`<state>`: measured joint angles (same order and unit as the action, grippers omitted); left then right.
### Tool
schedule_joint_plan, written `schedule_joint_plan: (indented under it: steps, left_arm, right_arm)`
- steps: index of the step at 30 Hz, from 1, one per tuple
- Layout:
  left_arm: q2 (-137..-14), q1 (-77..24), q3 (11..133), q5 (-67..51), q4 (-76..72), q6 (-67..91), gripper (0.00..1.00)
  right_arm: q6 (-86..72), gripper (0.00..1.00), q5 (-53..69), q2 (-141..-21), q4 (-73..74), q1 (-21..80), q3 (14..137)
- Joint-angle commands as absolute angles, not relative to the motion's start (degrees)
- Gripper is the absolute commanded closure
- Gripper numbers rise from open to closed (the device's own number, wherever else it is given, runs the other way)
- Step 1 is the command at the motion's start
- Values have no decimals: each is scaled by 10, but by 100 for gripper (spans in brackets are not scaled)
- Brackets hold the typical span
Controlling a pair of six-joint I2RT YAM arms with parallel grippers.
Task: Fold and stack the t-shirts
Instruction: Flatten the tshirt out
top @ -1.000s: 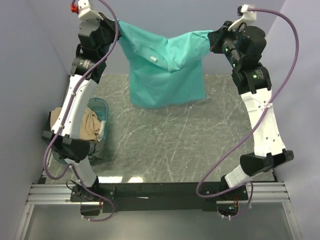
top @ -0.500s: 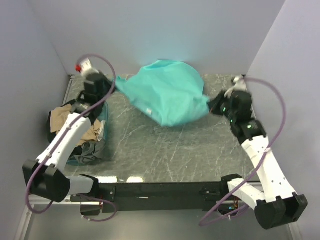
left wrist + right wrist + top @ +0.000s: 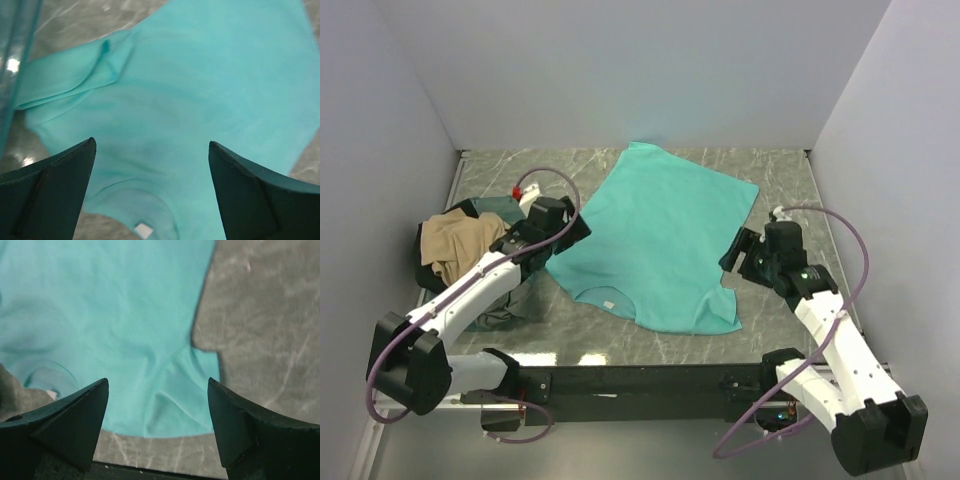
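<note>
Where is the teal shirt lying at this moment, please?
In the top view, the teal shirt lies spread flat on the table, collar toward the near edge, between the left tool and the right tool.

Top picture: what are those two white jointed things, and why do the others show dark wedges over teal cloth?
They are two robot arms, seen from above and behind. Each ends in a two-finger gripper with a camera on its wrist; the wedges are that gripper's own fingers. The left gripper and right gripper are both open, holding nothing. A teal shirt lies spread on the grey table, collar towards the arms. A tan shirt is heaped at the left.
</note>
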<state>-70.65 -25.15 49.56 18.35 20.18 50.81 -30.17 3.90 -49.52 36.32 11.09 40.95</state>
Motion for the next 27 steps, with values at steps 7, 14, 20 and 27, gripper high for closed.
schedule_joint_plan:
  steps: [7,14,20,27]
  left_arm:
    - [-799,-279,572,145,156,494,1]
    - [-863,-279,563,120,162,499,1]
    - [-902,-279,554,125,174,510,1]
    - [-968,-279,588,133,175,505,1]
  right_arm:
    - [-256,13,80,-641,218,111,524]
    - [-207,13,61,-823,203,129,646]
    - [-191,13,44,-1013,235,131,776]
    - [-205,13,40,-1098,237,127,809]
